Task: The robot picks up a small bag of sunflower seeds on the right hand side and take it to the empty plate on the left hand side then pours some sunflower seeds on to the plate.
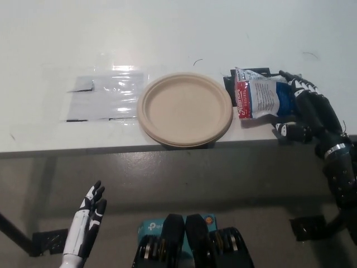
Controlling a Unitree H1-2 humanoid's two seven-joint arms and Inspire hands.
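Two hands showed: the black right hand (pixel 305 109) lay cupped, not yet clenched, over the seed bag (pixel 263 100) near the desk's (pixel 167 33) front edge beside the empty plate (pixel 185 109), while the white left hand (pixel 86 222) hung released below.

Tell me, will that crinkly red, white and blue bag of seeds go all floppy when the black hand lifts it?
Probably yes. The red, white and blue seed bag looks like thin wrinkled film lying flat on the white table, so it should sag and bend. It looks small, so likely light. Its glossy surface may slip under the black right hand cupped over its right end.
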